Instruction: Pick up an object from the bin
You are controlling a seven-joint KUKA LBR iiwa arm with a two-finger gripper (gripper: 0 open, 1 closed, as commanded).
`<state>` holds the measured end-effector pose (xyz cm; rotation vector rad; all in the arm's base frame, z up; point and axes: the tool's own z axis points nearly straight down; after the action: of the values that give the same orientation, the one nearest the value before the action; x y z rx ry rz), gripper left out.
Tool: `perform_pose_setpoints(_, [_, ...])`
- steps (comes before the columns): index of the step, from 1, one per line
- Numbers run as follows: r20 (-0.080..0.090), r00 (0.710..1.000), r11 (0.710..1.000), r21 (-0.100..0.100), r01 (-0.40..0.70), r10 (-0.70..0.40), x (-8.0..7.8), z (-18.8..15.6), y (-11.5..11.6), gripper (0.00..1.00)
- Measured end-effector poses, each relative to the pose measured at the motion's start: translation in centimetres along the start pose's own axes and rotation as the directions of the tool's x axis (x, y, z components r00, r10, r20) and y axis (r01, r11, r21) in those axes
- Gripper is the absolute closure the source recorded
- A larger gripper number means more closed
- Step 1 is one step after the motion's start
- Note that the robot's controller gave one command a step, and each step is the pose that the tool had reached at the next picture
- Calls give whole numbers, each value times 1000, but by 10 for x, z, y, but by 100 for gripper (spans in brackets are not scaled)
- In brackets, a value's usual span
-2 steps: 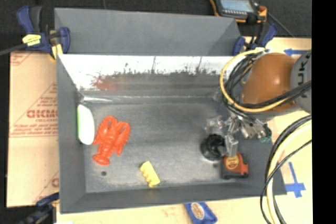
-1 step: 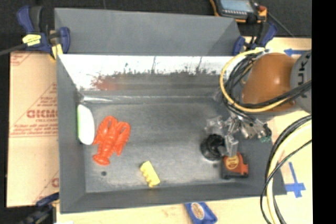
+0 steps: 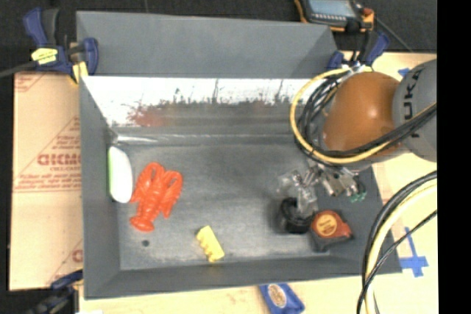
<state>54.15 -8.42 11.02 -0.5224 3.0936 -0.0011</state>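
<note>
Hovering in the bin's (image 3: pixel 206 48) 4 o'clock corner with gripper (image 3: pixel 318 184) spread wide, clasping nothing; sitting just toward 12 o'clock of a small black lump (image 3: pixel 290 218) touching an orange tape measure (image 3: pixel 330 226).

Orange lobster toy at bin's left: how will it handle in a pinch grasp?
The orange lobster toy looks like moulded plastic or rubber: probably light, maybe bendy. Splayed claws and a narrow tail give uneven faces, so a pinch may twist it. Lying flat on the bin floor, it is unlikely to roll.
</note>
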Motion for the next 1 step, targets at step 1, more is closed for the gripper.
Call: perform_pose_setpoints(1, [3, 1000, 1000, -3, 14, -14, -5, -16, 23, 100])
